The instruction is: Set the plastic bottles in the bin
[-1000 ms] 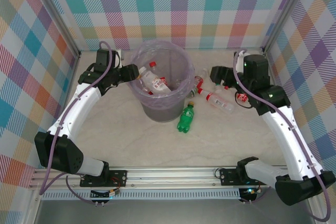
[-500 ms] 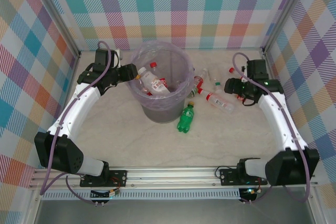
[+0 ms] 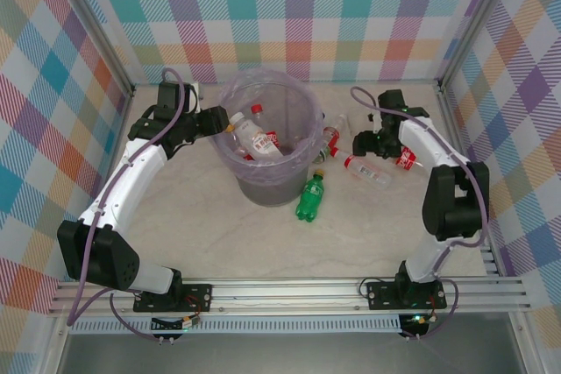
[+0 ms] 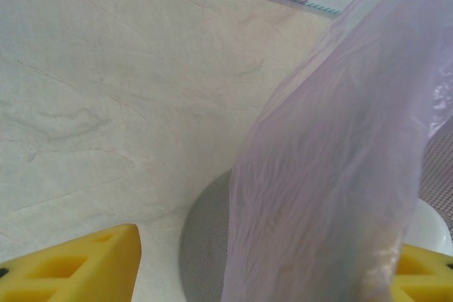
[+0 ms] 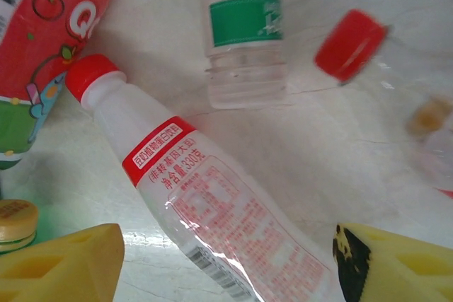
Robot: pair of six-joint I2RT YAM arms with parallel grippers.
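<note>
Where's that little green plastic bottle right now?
From above, the green plastic bottle lies on the table just beside the near right foot of the round grey bin, left of the clear red-capped bottles.

The left arm is built of smooth white tubular shells joined by chunky black joint housings, with a thin lavender cable looping off it near the wrist; the right arm matches it in white and black, with its own lavender cable and small green lights glowing on its black wrist. Each arm ends in blocky yellow plastic fingers with hollow moulded pockets; one right finger carries a black patch on its inner tip.
</note>
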